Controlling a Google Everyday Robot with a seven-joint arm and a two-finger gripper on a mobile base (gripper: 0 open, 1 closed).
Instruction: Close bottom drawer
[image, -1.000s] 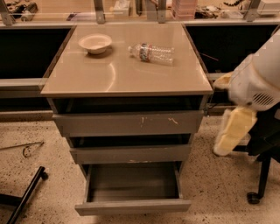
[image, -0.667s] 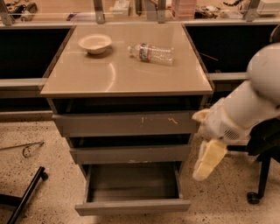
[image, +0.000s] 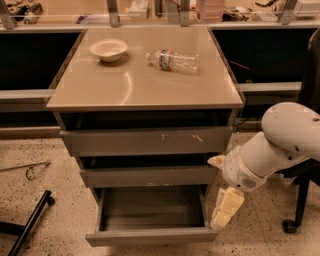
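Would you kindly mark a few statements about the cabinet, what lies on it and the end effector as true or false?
1. The bottom drawer is pulled out. True.
2. The end effector is at the left side of the cabinet as seen in the camera view. False: it is beside the bottom drawer's right front corner.
3. The water bottle stands upright. False: it lies on its side on the cabinet top.
4. A bowl sits on the cabinet top, apart from the water bottle. True.
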